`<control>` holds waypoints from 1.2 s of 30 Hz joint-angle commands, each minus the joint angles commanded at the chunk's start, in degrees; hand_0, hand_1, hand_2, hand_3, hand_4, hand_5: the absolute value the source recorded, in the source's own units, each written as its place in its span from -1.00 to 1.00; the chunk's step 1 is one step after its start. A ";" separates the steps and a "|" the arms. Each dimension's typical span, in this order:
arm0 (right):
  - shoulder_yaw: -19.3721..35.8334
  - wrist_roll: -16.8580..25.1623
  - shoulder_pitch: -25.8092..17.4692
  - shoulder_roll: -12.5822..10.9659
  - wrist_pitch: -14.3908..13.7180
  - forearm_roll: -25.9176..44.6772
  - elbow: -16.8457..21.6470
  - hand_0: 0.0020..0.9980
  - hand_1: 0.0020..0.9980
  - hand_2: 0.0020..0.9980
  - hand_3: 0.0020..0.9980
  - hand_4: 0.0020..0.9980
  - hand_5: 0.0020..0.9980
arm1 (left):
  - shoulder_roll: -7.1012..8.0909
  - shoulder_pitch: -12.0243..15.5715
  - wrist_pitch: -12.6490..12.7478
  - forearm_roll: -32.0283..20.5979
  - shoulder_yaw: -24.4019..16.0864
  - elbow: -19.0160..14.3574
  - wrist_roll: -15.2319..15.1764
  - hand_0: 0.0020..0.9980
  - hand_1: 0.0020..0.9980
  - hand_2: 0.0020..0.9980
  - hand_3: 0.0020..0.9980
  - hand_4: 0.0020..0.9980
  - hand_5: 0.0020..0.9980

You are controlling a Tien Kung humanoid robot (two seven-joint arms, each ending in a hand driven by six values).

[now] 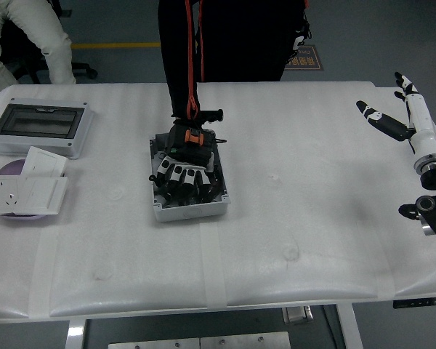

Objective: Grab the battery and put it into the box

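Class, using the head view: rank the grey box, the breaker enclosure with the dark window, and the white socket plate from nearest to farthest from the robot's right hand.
From the right hand:
1. Grey box, mid-table, under a person's gloved hand.
2. Breaker enclosure, far left, towards the back.
3. White socket plate, at the left edge, nearer the front.

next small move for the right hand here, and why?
Probably hold where it is. The person's gloved hand is reaching down into the grey box, covering its contents, so no battery is visible to go for. The right hand hovers open by the table's right edge, holding nothing. Waiting until the box is clear seems safest.
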 joint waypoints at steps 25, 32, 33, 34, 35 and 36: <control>0.98 0.10 -1.73 0.62 -0.41 0.48 1.31 1.00 0.83 0.93 1.00 0.63 -0.13 | -0.09 0.24 0.56 0.33 -0.36 0.03 -0.41 0.12 0.14 0.35 -0.09 -0.99 -1.00; 1.84 0.42 -2.13 0.94 -0.37 1.05 1.57 1.00 0.83 0.93 1.00 0.63 -0.14 | -0.36 0.62 0.51 -0.19 -0.01 -0.03 -0.23 0.12 0.14 0.36 -0.09 -0.99 -1.00; 1.92 0.45 -2.14 0.96 -0.36 1.10 1.64 1.00 0.83 0.93 1.00 0.63 -0.14 | -0.45 0.68 0.52 -0.29 0.09 -0.03 -0.22 0.12 0.14 0.36 -0.09 -0.99 -1.00; 1.96 0.47 -2.14 0.95 -0.35 1.11 1.72 1.00 0.83 0.93 1.00 0.63 -0.14 | -0.54 0.74 0.54 -0.39 0.18 -0.04 -0.23 0.12 0.14 0.36 -0.09 -0.99 -1.00; 1.99 0.48 -2.13 0.94 -0.33 1.06 1.85 1.00 0.83 0.93 1.00 0.63 -0.14 | -0.64 0.80 0.55 -0.49 0.30 -0.05 -0.24 0.12 0.14 0.36 -0.09 -0.99 -1.00; 2.00 0.48 -2.12 0.93 -0.32 1.00 1.95 1.00 0.83 0.93 1.00 0.63 -0.14 | -0.71 0.84 0.54 -0.57 0.38 -0.06 -0.24 0.12 0.14 0.36 -0.09 -0.99 -1.00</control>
